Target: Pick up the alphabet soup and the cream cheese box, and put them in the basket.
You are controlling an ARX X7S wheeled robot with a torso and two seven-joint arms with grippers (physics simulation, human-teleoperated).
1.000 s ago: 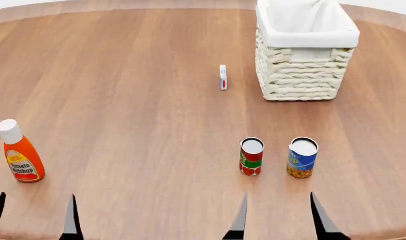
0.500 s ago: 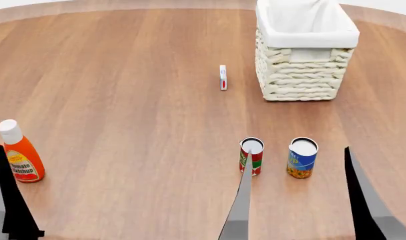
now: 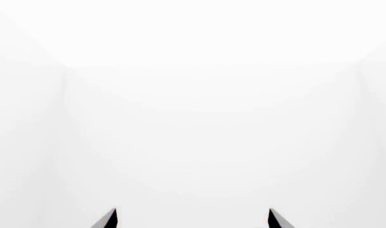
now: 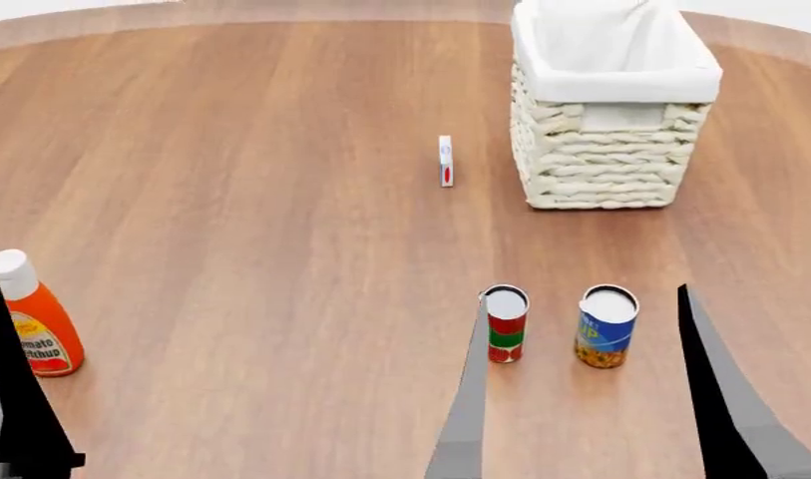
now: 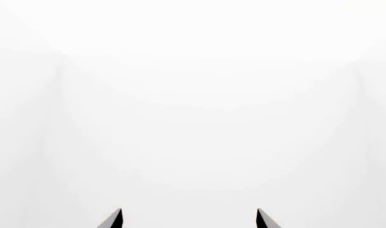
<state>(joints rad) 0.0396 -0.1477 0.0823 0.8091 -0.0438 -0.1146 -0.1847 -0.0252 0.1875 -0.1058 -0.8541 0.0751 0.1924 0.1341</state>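
The soup [image 4: 607,326] stands on the bench [image 4: 245,200], near the front, just beside a red can [image 4: 507,323]. The two cans are close but not touching. The cheese box [image 4: 447,161] stands on its thin edge farther back, near the basket [image 4: 612,140], and nothing is in the basket yet.

The right gripper [image 4: 585,399] has its fingers spread wide, one on each side of the two cans in the head view. It holds nothing. The left gripper [image 3: 191,218] also has its fingers spread (its wrist view shows only white).

The wide fingers could catch the red can along with the soup, or bump it over. A round can may then roll away. The cheese box looks easy to tip, since it stands on a thin edge. The ketchup [image 4: 30,314] is far off to the left, out of the way.
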